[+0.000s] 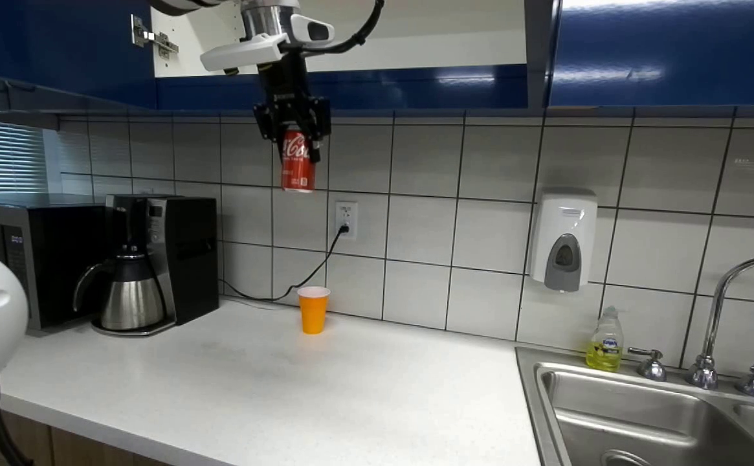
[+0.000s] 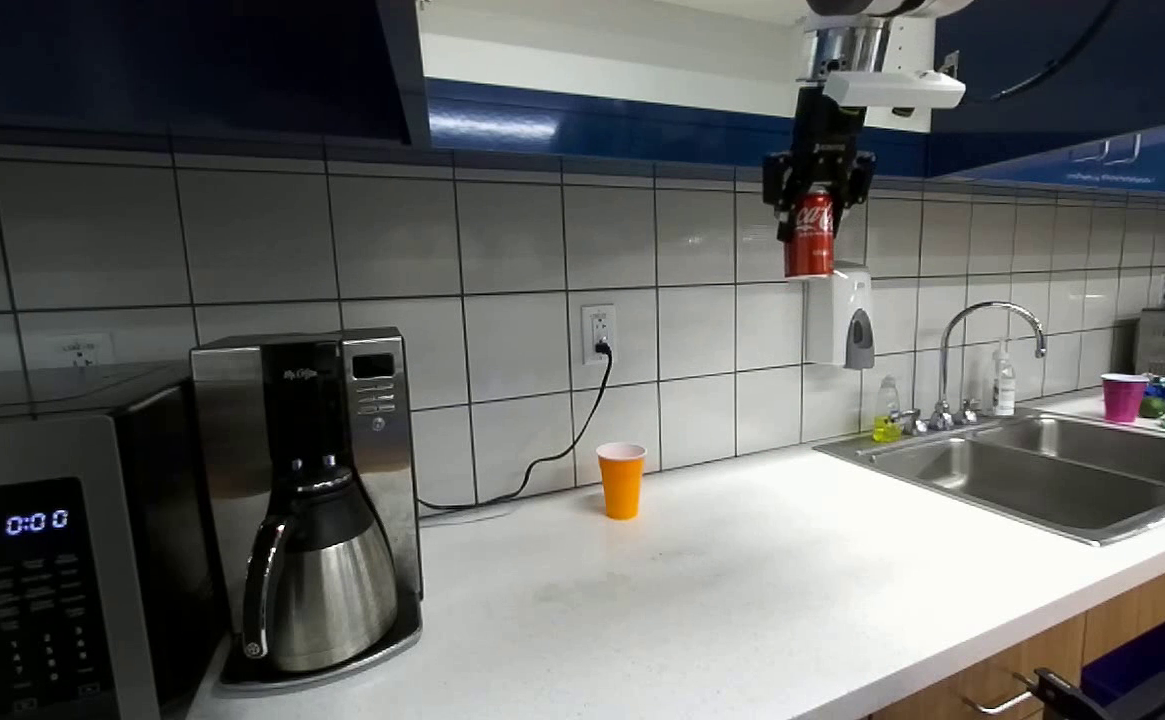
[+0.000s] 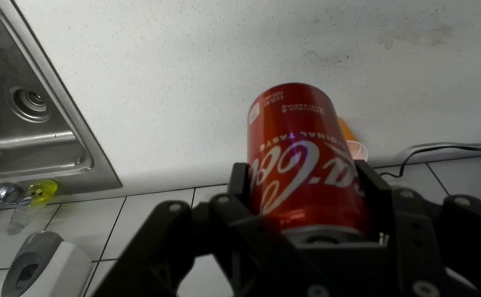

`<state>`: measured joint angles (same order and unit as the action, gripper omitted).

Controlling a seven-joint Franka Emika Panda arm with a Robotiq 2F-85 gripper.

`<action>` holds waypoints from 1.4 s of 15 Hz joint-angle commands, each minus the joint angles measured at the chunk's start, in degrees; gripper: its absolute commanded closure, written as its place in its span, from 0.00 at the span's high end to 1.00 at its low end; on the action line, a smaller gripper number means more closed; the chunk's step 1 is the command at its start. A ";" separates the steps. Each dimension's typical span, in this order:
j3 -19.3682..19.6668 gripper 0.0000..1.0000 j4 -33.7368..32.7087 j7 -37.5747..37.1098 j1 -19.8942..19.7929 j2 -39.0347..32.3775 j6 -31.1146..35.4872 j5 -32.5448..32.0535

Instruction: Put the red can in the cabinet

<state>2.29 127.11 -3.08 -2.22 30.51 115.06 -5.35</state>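
Observation:
The red can [image 1: 298, 173] is held in my gripper [image 1: 298, 147], pointing down, with the can upright and its pale top toward the palm. Both fingers touch the can's sides in the wrist view, where the can [image 3: 296, 123] and the gripper [image 3: 304, 177] fill the middle. The can [image 2: 808, 255] and gripper [image 2: 812, 215] also show high above the counter in an exterior view. The cabinet [image 1: 402, 87] is open, showing its white interior; its blue lower edge [image 2: 622, 122] appears above the can in both exterior views. The wrist stands in front of the opening.
An open dark blue door [image 1: 59, 52] hangs by the hinge side. An orange cup [image 1: 314, 314] stands on the white counter [image 1: 351, 395]. A coffee maker [image 2: 372, 480] and microwave [image 2: 32, 560] stand at one end, a soap dispenser [image 1: 564, 239] and sink [image 1: 629, 414] at the other.

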 commanded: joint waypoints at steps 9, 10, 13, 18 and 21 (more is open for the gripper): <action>-2.74 0.39 -18.87 -3.55 -1.06 -1.35 -9.06 -0.76; -2.87 0.39 -20.37 -3.71 -1.04 -1.79 -9.57 -0.76; -3.12 0.39 -24.73 -4.62 -1.04 -3.43 -11.55 -0.66; -3.24 0.39 -31.66 -5.83 -1.02 -6.85 -13.92 -0.83; -3.45 0.39 -35.85 -6.75 -0.96 -9.11 -15.77 -1.04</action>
<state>0.11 97.89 -7.74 -2.22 24.80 102.69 -5.35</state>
